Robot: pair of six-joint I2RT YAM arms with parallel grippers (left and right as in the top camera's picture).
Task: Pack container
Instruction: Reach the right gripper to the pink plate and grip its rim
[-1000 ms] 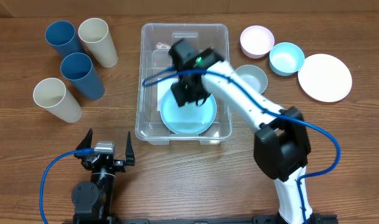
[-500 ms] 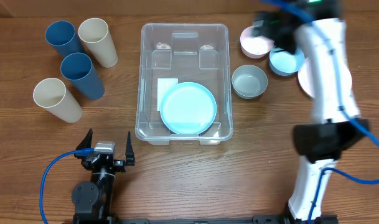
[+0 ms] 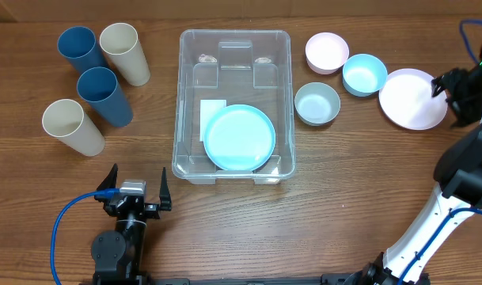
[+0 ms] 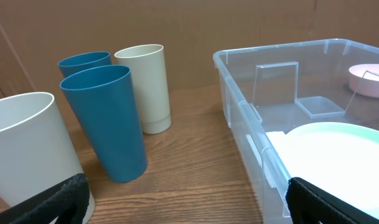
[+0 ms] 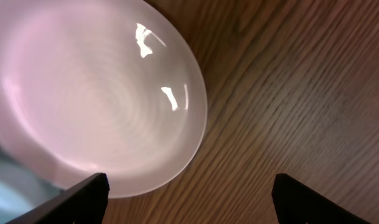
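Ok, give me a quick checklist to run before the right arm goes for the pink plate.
1. Right gripper open: ok.
2. Right gripper at the pink plate's edge: ok, the rim shows between its fingers in the wrist view.
3. Height above the plate: cannot tell.
4. Plate apart from the blue bowl: cannot tell, they sit very close.
5. Room in the container: ok, it holds only the blue plate.
6. Left gripper open and outside the container: ok.
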